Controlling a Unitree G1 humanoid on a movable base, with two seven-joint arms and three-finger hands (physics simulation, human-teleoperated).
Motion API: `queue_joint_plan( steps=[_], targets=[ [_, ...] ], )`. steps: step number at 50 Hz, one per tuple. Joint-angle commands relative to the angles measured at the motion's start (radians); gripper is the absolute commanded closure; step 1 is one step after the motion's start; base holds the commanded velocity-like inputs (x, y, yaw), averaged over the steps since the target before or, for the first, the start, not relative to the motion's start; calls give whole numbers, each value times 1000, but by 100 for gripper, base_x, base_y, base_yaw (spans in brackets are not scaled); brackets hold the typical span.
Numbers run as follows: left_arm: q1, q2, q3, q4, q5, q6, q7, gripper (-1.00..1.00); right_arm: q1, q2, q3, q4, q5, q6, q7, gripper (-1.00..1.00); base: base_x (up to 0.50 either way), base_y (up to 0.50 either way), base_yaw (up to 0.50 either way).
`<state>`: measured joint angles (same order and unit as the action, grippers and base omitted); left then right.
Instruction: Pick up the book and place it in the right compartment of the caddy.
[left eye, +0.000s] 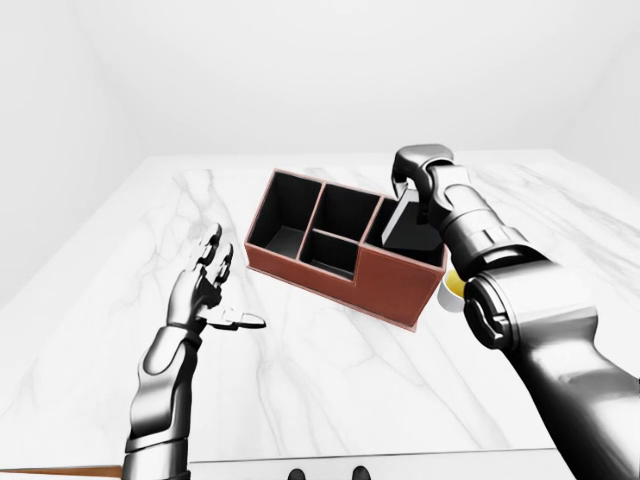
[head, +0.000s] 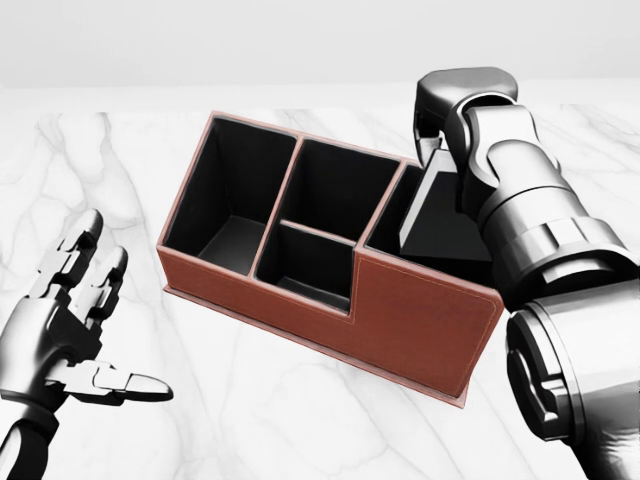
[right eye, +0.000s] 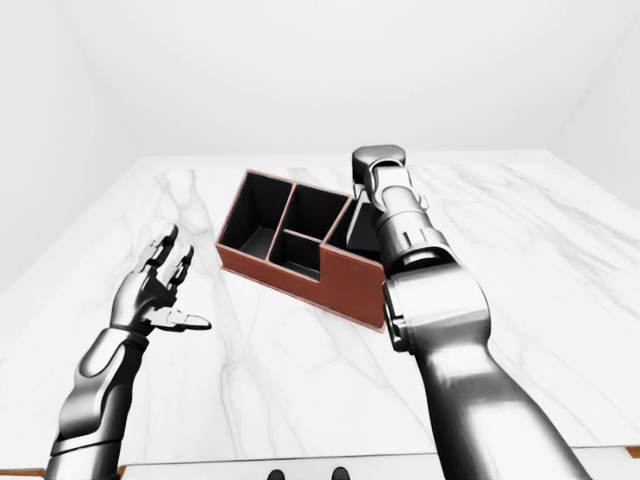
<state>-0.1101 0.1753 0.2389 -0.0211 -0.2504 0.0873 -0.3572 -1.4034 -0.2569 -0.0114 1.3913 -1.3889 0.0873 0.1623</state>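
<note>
Head view: a red-brown caddy (head: 420, 320) with black-lined compartments sits at an angle on a white marble table (head: 250, 420), and the dark book (head: 440, 215) stands tilted inside its right compartment, lower edge down within the walls and upper corner rising toward the right hand (head: 440, 110). That hand curls down over the book's top from above the caddy's upper right corner; its forearm fills the right side of the view and hides most of the fingers, so whether they grip the book or merely rest against it cannot be told. The left hand (head: 70, 320) hangs over bare marble at the view's lower left, well apart from the caddy, palm turned inward, fingers (head: 85, 255) spread and pointing upward, thumb stretched out to the right. The caddy's tall left compartment and its two smaller middle compartments hold nothing. In the left-eye view a small patch of yellow (left eye: 453, 285) shows on the table just right of the caddy, mostly hidden behind the right arm, too little of it visible to identify
</note>
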Motion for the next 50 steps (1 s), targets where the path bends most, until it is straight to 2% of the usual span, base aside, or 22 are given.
queue_joint_plan(
  steps=[1, 6, 43, 44, 45, 46, 50],
  targets=[
    [31, -10, 11, -39, -3, 0, -19, -100, 6, 12, 15, -10, -28, 0, -29, 100, 0, 0, 0],
    [42, -15, 9, -47, -2, 0, -28, -100, 10, 18, 13, -8, -34, 0, -39, 100, 0, 0, 0],
    [-66, 19, 4, 66, 0, 0, 5, -100, 37, 34, -39, 3, -48, 0, -74, 100, 0, 0, 0],
    [-68, 19, 3, 71, 1, 0, 5, -100, 37, 35, -39, 3, -50, 0, -81, 68, 0, 0, 0],
    [-68, 19, 2, 71, 1, 0, 6, -100, 36, 35, -41, 3, -50, 0, -93, -47, 0, 0, 0],
    [-67, 19, 2, 70, 0, 0, 6, -100, 36, 35, -41, 3, -50, 0, -89, -100, 0, 0, 0],
    [-66, 18, 0, 74, 1, 0, 6, -100, 34, 37, -40, 3, -53, 0, -97, -100, 0, 0, 0]
  ],
)
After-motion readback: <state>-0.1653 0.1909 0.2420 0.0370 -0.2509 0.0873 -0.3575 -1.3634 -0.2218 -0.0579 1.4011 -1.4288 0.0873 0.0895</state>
